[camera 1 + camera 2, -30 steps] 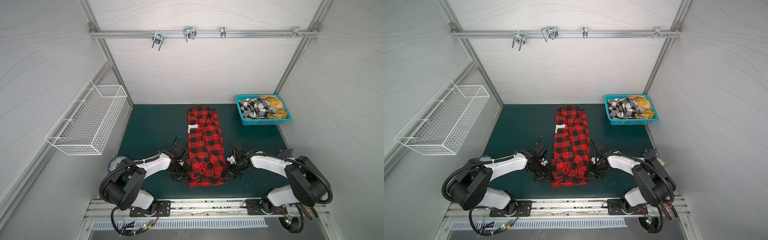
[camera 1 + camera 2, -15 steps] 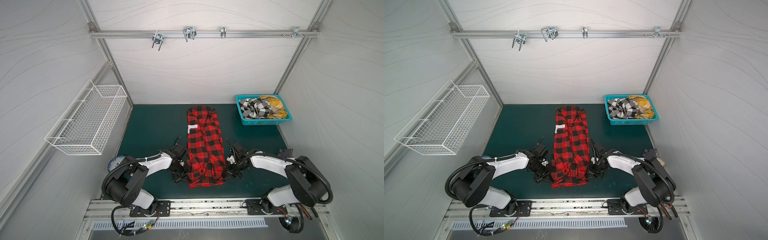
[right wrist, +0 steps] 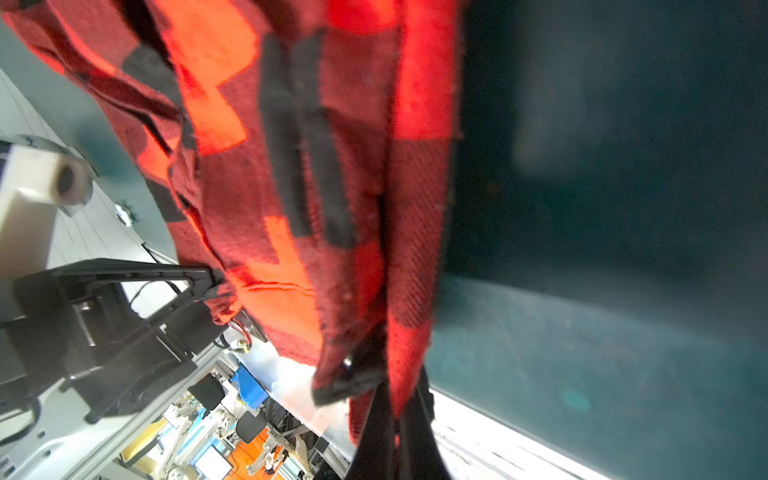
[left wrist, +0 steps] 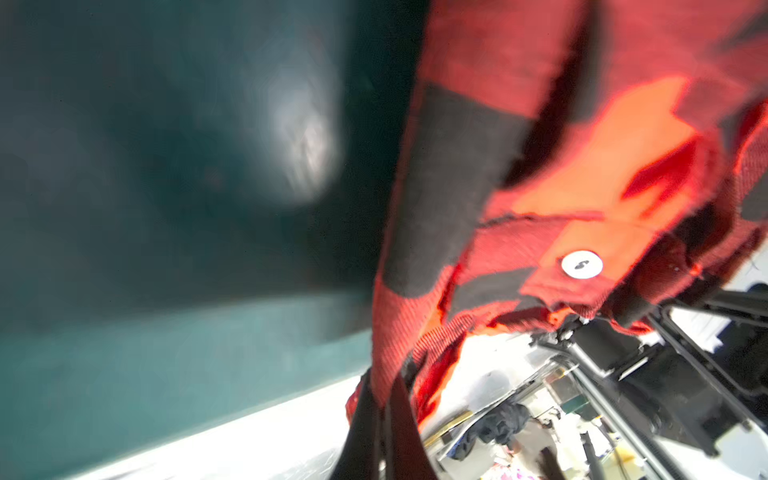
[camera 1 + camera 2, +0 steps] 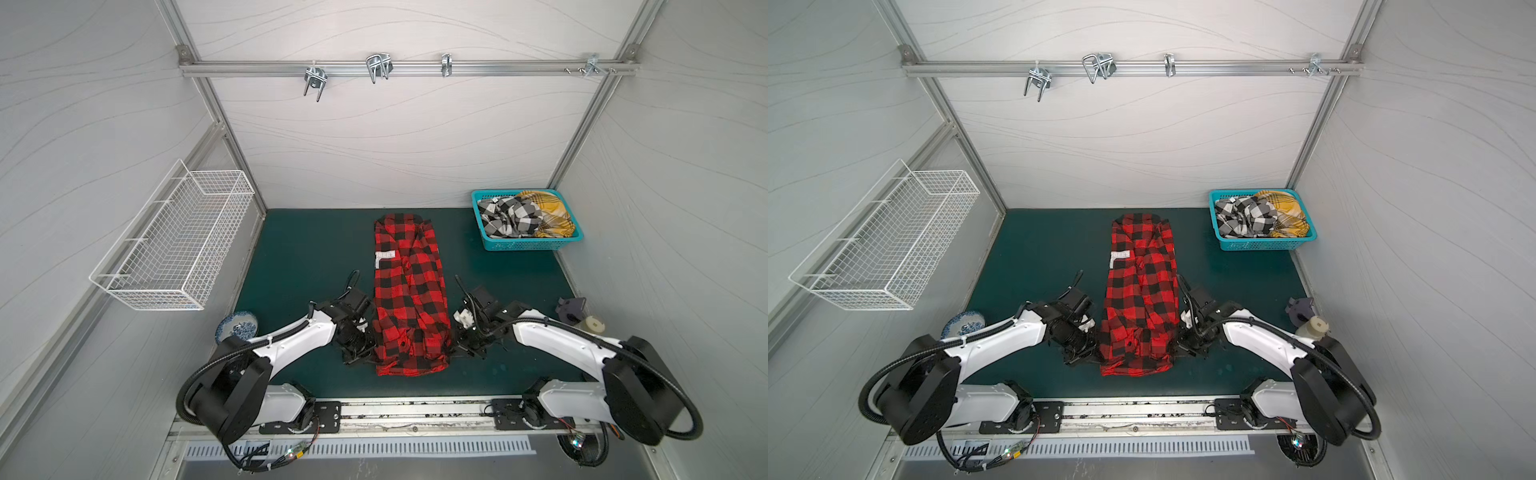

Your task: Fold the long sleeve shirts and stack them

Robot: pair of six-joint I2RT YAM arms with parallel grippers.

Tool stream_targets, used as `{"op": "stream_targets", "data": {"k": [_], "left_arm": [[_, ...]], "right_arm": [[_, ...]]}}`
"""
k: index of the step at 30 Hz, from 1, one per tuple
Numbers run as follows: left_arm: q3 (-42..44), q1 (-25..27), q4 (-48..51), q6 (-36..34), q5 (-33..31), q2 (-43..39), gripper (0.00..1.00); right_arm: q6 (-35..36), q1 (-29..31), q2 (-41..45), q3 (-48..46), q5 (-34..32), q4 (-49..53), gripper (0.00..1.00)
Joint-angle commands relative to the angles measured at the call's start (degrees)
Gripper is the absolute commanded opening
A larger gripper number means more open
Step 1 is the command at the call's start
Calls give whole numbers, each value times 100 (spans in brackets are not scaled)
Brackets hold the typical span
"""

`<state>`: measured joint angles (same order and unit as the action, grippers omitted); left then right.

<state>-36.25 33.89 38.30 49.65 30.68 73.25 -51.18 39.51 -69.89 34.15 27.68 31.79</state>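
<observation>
- we see the left tool (image 4: 386, 399) clamped on the red plaid shirt (image 5: 409, 299), left edge
- the right tool (image 3: 397, 399) clamped on its right edge
- shirt lies along the worktop (image 5: 311, 249)

- The left arm (image 5: 291, 343) wears a smooth white shell on its long link, with black joints at both ends.
- The right arm (image 5: 557, 340) is its twin: white shell, black joints.
- A fat black drum-shaped housing (image 5: 232, 399) caps each shoulder.
- A black ribbed hose (image 5: 193, 378) comes off each shoulder, and thin black cables follow the white links.
- Each white base has a black plate (image 5: 328, 415) with silver screws, bolted to a silver rail (image 5: 415, 414).
- A small board (image 5: 297, 446) with green and red lights hangs on wires below.
- The left gripper (image 4: 386, 386) and right gripper (image 3: 395, 395) have slim, flat black fingers.
</observation>
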Motion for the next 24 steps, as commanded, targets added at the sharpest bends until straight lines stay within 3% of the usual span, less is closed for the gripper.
{"op": "stream_targets", "data": {"k": [1,6,9,13,19,24], "left_arm": [[12,205,429,86,-92,-331,0],[-77,281,124,431,50,-735,0],[-480,273,-153,634,-140,-798,0],[-1562,-14,-54,292,-579,-335,0],[-3180,-1104,-222,-451,-582,1303,0],[-4946,-1550,-315,-713,-374,3601,0]], "right_arm": [[-350,94,534,-286,34,522,0],[-424,31,931,-75,88,629,0],[-134,-241,649,393,176,727,0],[354,-793,-67,1327,390,790,0],[1241,-1705,-2024,3340,633,1028,0],[1470,-2151,-4123,5303,755,992,0]]}}
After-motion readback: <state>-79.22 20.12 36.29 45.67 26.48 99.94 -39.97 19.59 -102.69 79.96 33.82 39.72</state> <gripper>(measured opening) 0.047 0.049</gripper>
